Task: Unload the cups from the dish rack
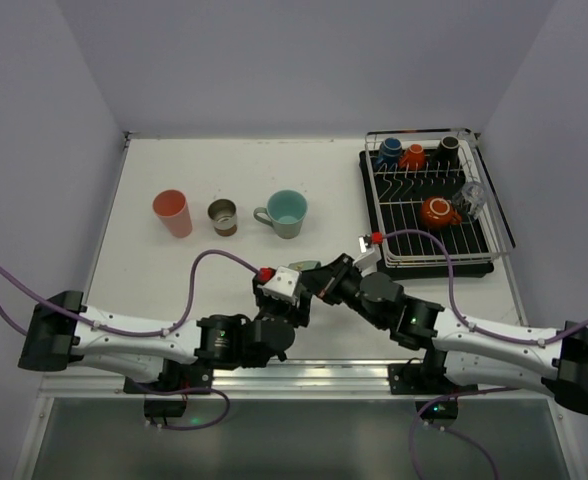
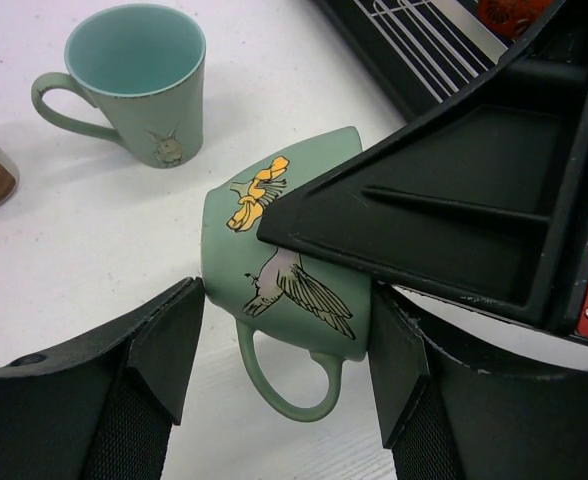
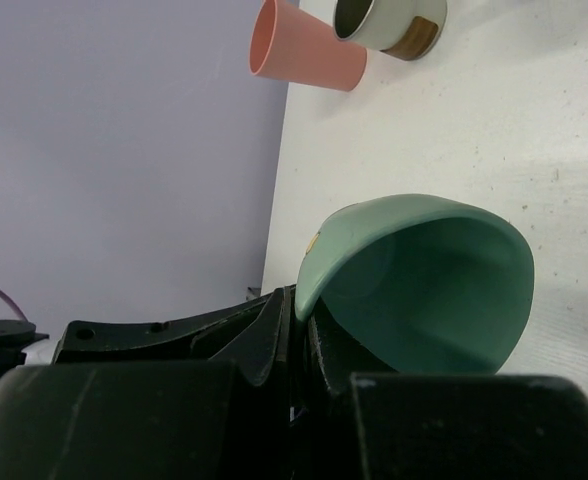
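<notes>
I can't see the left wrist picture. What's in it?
A green mug with a bird picture is tipped sideways, gripped at its mouth end by the right gripper. The left gripper stands open around it. Behind, a teal mug stands upright on the white table.

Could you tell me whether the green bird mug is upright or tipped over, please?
Tipped on its side: the right gripper pinches the rim of the bird mug, whose mouth faces sideways, not up.
</notes>
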Robot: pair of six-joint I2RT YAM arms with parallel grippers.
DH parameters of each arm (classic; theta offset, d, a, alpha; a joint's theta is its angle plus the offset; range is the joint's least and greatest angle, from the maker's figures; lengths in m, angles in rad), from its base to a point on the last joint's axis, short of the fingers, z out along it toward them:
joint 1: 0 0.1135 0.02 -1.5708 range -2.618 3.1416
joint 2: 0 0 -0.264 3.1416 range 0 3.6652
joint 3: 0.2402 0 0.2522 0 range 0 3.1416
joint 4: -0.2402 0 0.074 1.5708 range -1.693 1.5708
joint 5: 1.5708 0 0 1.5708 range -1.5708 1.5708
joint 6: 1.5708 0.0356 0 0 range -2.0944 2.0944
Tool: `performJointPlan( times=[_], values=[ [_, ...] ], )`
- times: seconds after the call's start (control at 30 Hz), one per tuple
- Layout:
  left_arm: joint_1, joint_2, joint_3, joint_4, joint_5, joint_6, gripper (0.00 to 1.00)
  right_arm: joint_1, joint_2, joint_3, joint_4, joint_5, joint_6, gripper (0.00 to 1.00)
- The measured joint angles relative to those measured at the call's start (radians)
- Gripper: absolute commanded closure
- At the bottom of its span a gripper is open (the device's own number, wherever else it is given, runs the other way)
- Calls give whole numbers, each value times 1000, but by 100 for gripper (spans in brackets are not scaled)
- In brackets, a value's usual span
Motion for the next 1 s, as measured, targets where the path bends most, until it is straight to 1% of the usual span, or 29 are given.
performJointPlan(
  times=[0.07,0.17,0.2,0.27,0.3,0.37,0.4,0.43,0.57,0.67,0.73,0.77,0.8,0.83,0.93,0.97,1.0],
  values=[
    [18,1,-6,17,19,15,31,-6,8,0,9,1,-5,100],
    [28,21,-6,32,24,34,41,-11,21,0,15,3,-10,100],
    [28,34,-5,39,19,40,50,-12,24,0,14,3,-12,100],
    [28,69,4,52,4,54,62,-13,30,0,10,9,-14,100],
    [27,82,10,53,-2,63,71,-14,29,0,6,11,-14,100],
    [26,114,24,55,-19,82,82,-15,28,1,-7,16,-14,100],
    [25,129,29,53,-26,89,93,-16,27,3,-18,16,-14,100],
    [24,142,33,56,-32,92,99,-16,27,10,-35,17,-14,100],
    [27,154,34,76,-49,92,100,-16,27,47,-104,20,-14,100],
    [28,150,-5,140,-37,93,100,-17,40,57,-132,18,-12,99],
    [32,143,-46,183,-19,93,100,-16,71,59,-135,9,2,94],
    [36,139,-67,205,-10,93,100,-16,85,60,-135,6,7,89],
    [39,134,-89,231,1,95,100,-16,98,61,-135,3,15,83],
    [42,126,-109,250,11,94,100,-16,108,62,-136,-6,20,70],
    [76,93,-173,262,10,80,100,1,101,69,-140,-51,20,49],
    [85,84,-192,258,8,73,100,8,97,78,-140,-59,23,34],
    [92,78,-206,250,3,61,100,10,91,87,-143,-61,21,28]
  ],
)
